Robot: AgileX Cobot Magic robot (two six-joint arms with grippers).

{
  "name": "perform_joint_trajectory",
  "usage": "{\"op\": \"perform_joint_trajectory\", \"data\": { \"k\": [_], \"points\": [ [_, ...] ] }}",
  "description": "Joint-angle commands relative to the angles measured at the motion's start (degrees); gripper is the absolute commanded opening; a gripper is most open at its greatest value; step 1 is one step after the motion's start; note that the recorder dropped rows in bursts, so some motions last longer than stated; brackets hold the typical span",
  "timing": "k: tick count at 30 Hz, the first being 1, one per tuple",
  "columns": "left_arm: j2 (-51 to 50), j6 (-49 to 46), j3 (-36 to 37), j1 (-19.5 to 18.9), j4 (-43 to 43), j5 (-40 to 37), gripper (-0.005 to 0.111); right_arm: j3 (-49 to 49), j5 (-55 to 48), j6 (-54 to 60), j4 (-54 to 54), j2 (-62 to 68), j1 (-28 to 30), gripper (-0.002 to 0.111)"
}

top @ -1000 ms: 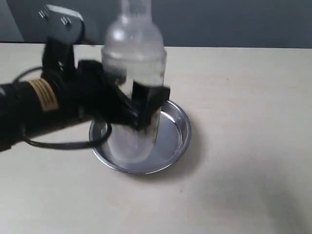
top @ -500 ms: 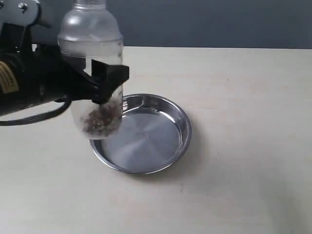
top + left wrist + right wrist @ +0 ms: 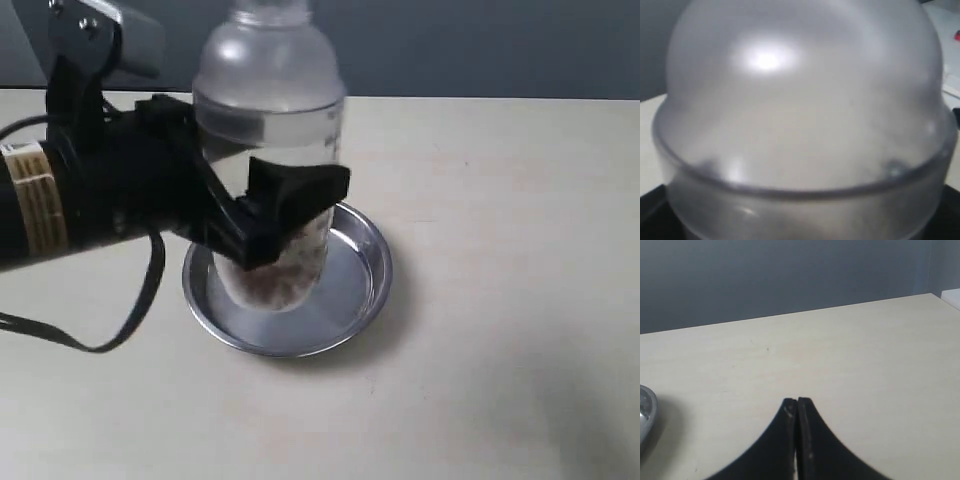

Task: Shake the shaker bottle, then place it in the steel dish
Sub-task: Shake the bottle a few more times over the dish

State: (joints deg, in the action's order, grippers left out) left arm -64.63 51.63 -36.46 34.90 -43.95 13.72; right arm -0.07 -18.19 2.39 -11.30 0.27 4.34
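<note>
The shaker bottle [image 3: 268, 150] stands upright directly over the steel dish [image 3: 375, 265], pinched around its middle by the left jaws. The brownish grains lie at its base. Its base hangs well above the dish's rim and does not touch the dish floor. The left wrist view is filled by the bottle's frosted dome [image 3: 800, 100] and adds nothing on this. The right jaws are pressed together on nothing, hovering over bare tabletop [image 3: 850, 355], apart from the dish, whose edge [image 3: 645, 410] just shows in that view. Nothing here shows whether the shaking is finished, and the placement is still to come. What seems left is settling the bottle on the dish floor, spreading the left jaws and pulling clear without tipping it.
</note>
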Motion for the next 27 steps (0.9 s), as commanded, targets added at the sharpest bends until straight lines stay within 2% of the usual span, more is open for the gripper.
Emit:
{"op": "perform_joint_trajectory", "data": {
  "k": [1,4,7,8,10,12,13,15,17,18,20,23,25,27],
  "points": [
    [3.69,-3.48,-10.50,-4.04,5.10,-5.15,0.000,0.07,0.58,0.11,0.02,-0.27,0.18,-0.001],
    [5.16,-2.85,-12.88,-4.15,4.01,-1.65,0.000,0.07,0.58,0.11,0.17,-0.27,0.18,-0.001],
    [-2.49,-0.77,-4.19,-2.39,5.24,-5.70,0.000,0.07,0.58,0.11,0.17,-0.27,0.18,-0.001],
    [-5.72,0.30,-1.78,-2.39,6.44,-4.57,0.000,0.07,0.58,0.11,0.17,-0.27,0.18,-0.001],
    [-6.42,1.89,-1.86,-2.39,6.30,2.49,0.000,0.07,0.58,0.11,0.17,-0.27,0.18,-0.001],
    [-2.23,-0.37,-5.72,-2.39,3.34,13.23,0.000,0.07,0.58,0.11,0.17,-0.27,0.18,-0.001],
    [-0.02,-1.95,-8.75,-2.39,1.49,13.87,0.000,0.07,0.58,0.11,0.17,-0.27,0.18,-0.001],
    [1.84,-0.90,-11.49,-1.98,0.06,7.37,0.000,0.07,0.58,0.11,0.17,-0.27,0.18,-0.001],
    [-0.58,0.83,-8.40,-1.02,0.44,-1.92,0.000,0.07,0.58,0.11,0.17,-0.27,0.18,-0.001],
    [-3.40,0.83,-6.02,-1.02,1.17,-3.61,0.000,0.07,0.58,0.11,0.17,-0.27,0.18,-0.001],
    [-5.94,0.83,-5.10,-1.02,3.22,-2.03,0.000,0.07,0.58,0.11,0.17,-0.27,0.18,-0.001],
    [-0.34,-1.29,-10.83,-1.02,1.11,5.56,0.000,0.07,0.58,0.11,0.17,-0.27,0.18,-0.001],
    [0.95,-1.36,-12.60,-1.02,0.04,1.33,0.000,0.07,0.58,0.11,0.17,-0.27,0.18,-0.001],
    [-2.54,-0.23,-8.71,-1.02,2.15,-6.50,0.000,0.07,0.58,0.11,0.17,-0.27,0.18,-0.001]
  ]
}}
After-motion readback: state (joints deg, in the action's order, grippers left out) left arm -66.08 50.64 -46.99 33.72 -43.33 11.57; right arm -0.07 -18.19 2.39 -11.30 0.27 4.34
